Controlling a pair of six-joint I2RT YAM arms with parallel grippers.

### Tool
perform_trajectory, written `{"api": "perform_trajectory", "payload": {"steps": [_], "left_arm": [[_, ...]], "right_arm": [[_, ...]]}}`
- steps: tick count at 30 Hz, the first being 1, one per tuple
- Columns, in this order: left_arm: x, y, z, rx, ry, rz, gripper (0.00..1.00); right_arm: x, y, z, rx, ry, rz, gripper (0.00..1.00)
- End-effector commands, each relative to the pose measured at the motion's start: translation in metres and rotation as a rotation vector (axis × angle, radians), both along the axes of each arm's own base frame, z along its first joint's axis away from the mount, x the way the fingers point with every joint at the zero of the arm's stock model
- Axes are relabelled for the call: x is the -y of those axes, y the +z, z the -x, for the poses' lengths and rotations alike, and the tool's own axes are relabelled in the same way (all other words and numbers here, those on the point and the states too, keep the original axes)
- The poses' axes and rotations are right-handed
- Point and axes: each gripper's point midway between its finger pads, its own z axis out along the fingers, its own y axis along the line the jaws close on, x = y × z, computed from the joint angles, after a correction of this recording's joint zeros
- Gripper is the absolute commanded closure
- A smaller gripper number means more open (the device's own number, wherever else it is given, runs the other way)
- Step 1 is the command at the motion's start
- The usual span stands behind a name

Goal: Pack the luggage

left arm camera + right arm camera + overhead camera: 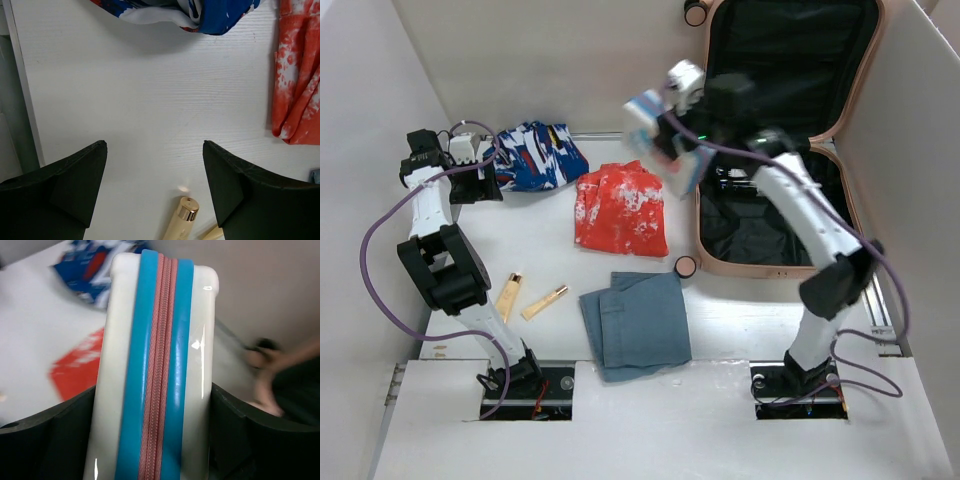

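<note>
Top view: the luggage [740, 268] lies open at the far right of the desk [740, 320]. Its base is flat on the desk and its lid stands upright against the back wall, with the black lining showing in both halves. One wheel [686, 266] sits at the base's near left corner.

The right hand [670, 145] is raised above the desk, just left of the luggage's left rim and beyond the red-and-white garment [620, 208]. It is clamped on a pouch [685, 170], which is blurred in this view. In the right wrist view the pouch [155, 365] is white with two blue bands and a pink zipper. It stands upright between the two dark fingers [50, 435], touching both. The luggage rim [270, 365] is a pink blur at the right.

The left hand [472, 185] is at the far left, beside the blue patterned garment [535, 155]. In the left wrist view the left hand [155, 145] is spread wide, with nothing between its fingers and bare desk [150, 90] under it. The blue garment [200, 12] is at the top edge and a gold-capped cream tube [181, 220] at the bottom edge.

Two cream tubes [509, 296] [545, 302] lie near the left arm. A folded blue-grey garment [638, 322] lies near the front centre.
</note>
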Motion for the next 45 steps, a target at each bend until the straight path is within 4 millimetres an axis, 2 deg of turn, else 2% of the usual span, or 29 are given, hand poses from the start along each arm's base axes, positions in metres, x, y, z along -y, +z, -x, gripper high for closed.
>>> {"api": "perform_trajectory", "payload": {"steps": [1,2,3,4,5,6,7,8,9,10,13,17,21,22,24,25,28,29,31,36,38,41,42,44,45], "left_arm": [[0.003,0.017,0.001,0.038,-0.017,-0.006,0.26],[0.003,0.017,0.001,0.038,-0.017,-0.006,0.26],[0.003,0.017,0.001,0.038,-0.017,-0.006,0.26],[0.003,0.017,0.001,0.038,-0.017,-0.006,0.26],[0.003,0.013,0.000,0.030,-0.017,-0.002,0.26],[0.003,0.013,0.000,0.030,-0.017,-0.002,0.26],[0.002,0.017,-0.002,0.041,-0.017,-0.007,0.26],[0.000,0.017,-0.005,0.043,-0.017,-0.008,0.26],[0.000,0.013,-0.005,0.033,-0.010,0.002,0.26],[0.000,0.017,-0.007,0.042,-0.010,-0.003,0.26],[0.007,0.016,-0.012,0.042,-0.030,-0.002,0.26],[0.013,0.014,-0.016,0.036,-0.043,-0.016,0.26],[0.013,0.014,-0.018,0.035,-0.036,-0.011,0.26],[0.013,0.014,-0.018,0.035,-0.036,-0.011,0.26],[0.013,0.014,-0.018,0.035,-0.036,-0.011,0.26],[0.013,0.014,-0.018,0.035,-0.036,-0.011,0.26],[0.013,0.014,-0.018,0.035,-0.036,-0.011,0.26],[0.013,0.014,-0.018,0.035,-0.036,-0.011,0.26],[0.013,0.014,-0.018,0.035,-0.036,-0.011,0.26],[0.012,0.009,-0.019,0.022,-0.043,-0.010,0.26],[0.013,0.008,-0.017,0.014,-0.043,-0.007,0.26],[0.011,0.007,-0.020,0.015,-0.051,-0.012,0.26],[0.011,0.007,-0.020,0.015,-0.051,-0.012,0.26],[0.017,0.004,-0.022,0.010,-0.065,0.000,0.26],[0.017,0.004,-0.022,0.010,-0.065,0.000,0.26]], "right_arm": [[0.069,0.102,0.017,0.331,0.028,-0.029,1.00],[0.101,0.095,0.017,0.330,-0.002,0.003,1.00],[0.112,0.079,0.010,0.293,-0.015,0.016,1.00],[0.131,0.087,0.019,0.326,-0.022,0.025,1.00],[0.145,0.081,0.020,0.313,-0.039,0.029,1.00],[0.173,0.076,0.015,0.311,-0.090,0.048,1.00],[0.186,0.060,0.014,0.274,-0.107,0.056,1.00],[0.200,0.062,0.020,0.291,-0.119,0.067,1.00],[0.205,0.053,0.025,0.265,-0.099,0.058,1.00],[0.227,0.037,0.024,0.234,-0.117,0.065,1.00],[0.246,0.017,0.033,0.179,-0.074,0.045,1.00],[0.251,-0.037,0.040,0.021,0.009,0.037,1.00],[0.253,-0.070,0.045,-0.064,0.067,0.058,1.00],[0.254,-0.084,0.047,-0.098,0.093,0.060,1.00],[0.253,-0.096,0.051,-0.133,0.143,0.045,1.00],[0.250,-0.113,0.059,-0.181,0.193,0.041,1.00],[0.242,-0.119,0.068,-0.170,0.264,0.020,1.00],[0.240,-0.129,0.077,-0.163,0.329,0.035,1.00],[0.236,-0.128,0.086,-0.151,0.392,0.037,1.00],[0.233,-0.131,0.100,-0.135,0.461,0.053,1.00],[0.232,-0.139,0.107,-0.160,0.473,0.045,1.00],[0.231,-0.149,0.110,-0.162,0.501,0.038,1.00],[0.231,-0.160,0.109,-0.200,0.502,0.021,1.00],[0.232,-0.173,0.106,-0.248,0.503,0.011,1.00],[0.234,-0.175,0.098,-0.247,0.503,0.011,1.00]]}}
